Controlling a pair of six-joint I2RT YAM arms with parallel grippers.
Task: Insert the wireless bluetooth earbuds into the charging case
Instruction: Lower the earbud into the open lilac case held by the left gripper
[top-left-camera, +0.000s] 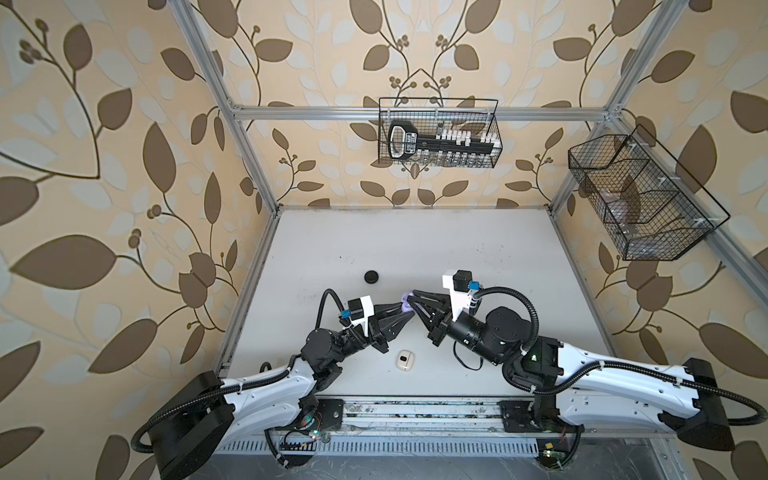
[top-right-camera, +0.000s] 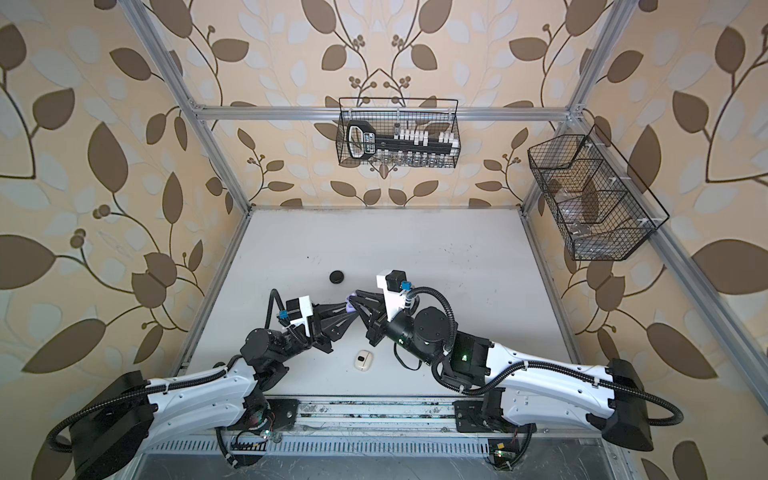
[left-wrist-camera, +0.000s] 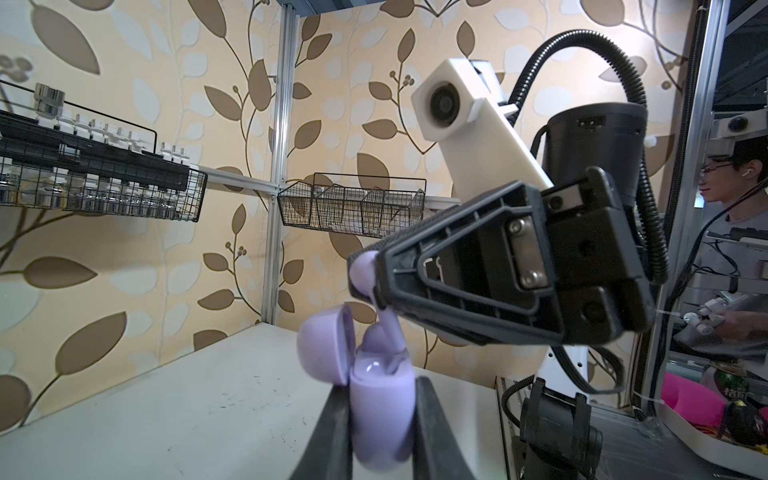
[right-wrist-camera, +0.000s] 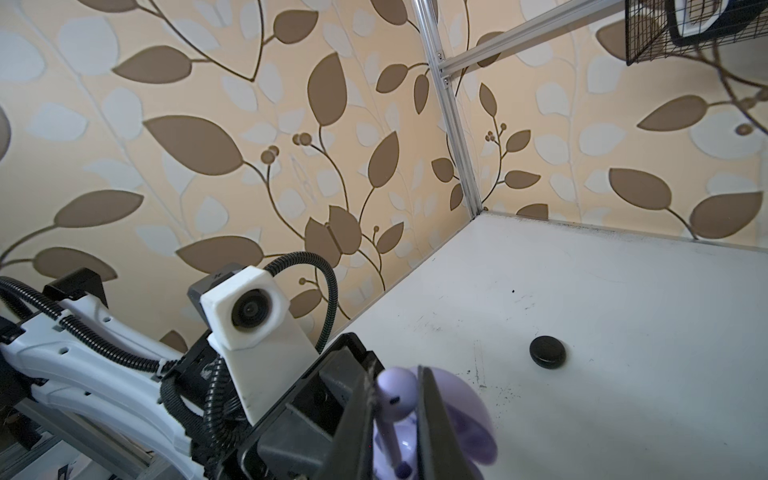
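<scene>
Closest to the lens, the left claw (left-wrist-camera: 380, 399) is clamped on the body of a glossy pale-lavender rounded plastic charging case (left-wrist-camera: 382, 428), whose domed lid (left-wrist-camera: 324, 345) is hinged open. Above it, the right claw (right-wrist-camera: 395, 384) pinches the head of a small lavender stemmed earbud (left-wrist-camera: 363, 272). The stem points down into the case's mouth and the head is well clear, so I judge this bud mid-insertion, not seated. A rounded lavender form beside the stem may be its mate already in; I cannot tell. All this sits mid-desk, between the arms.

Nearer, a cream-white oval case (top-left-camera: 404, 360) lies on the white desk (top-left-camera: 478, 257). Farther left, a black round case (top-left-camera: 373, 276) lies shut. No loose earbuds show, so the other pairs are probably stowed. That leaves seating this bud and closing the lid.
</scene>
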